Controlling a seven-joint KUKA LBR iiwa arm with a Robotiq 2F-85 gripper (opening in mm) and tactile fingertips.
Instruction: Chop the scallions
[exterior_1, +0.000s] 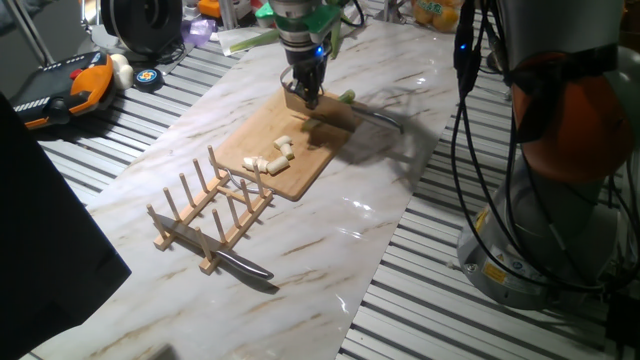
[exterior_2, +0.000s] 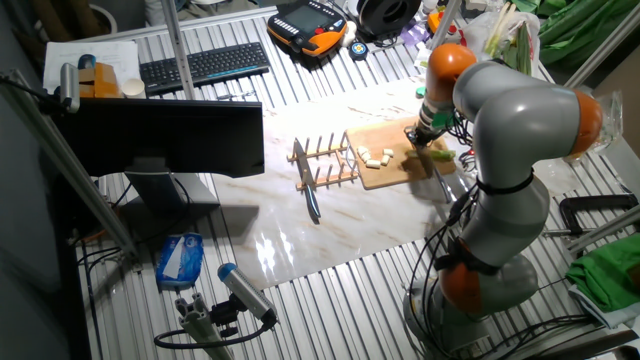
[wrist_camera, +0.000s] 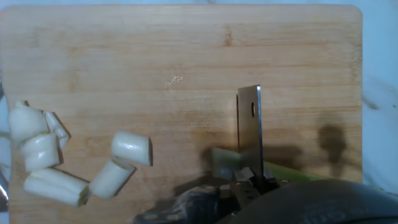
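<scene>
A wooden cutting board (exterior_1: 300, 150) lies on the marble table. Several short white scallion pieces (exterior_1: 270, 157) sit near its front left; in the hand view these pieces (wrist_camera: 74, 165) are at the lower left. An uncut scallion stalk (wrist_camera: 225, 163) lies across the board's far right side, and its green end (exterior_1: 347, 97) sticks out past the gripper. My gripper (exterior_1: 305, 96) stands low over that stalk, shut on a knife whose broad steel blade (wrist_camera: 250, 127) points down onto the stalk. The fingers themselves are mostly hidden in the hand view.
A wooden dish rack (exterior_1: 210, 210) stands just in front of the board, and a second knife (exterior_1: 240, 265) rests in it. Slatted metal grating surrounds the marble slab. A teach pendant (exterior_1: 70, 85) and clutter sit at the back left, and the robot base (exterior_1: 560, 200) at the right.
</scene>
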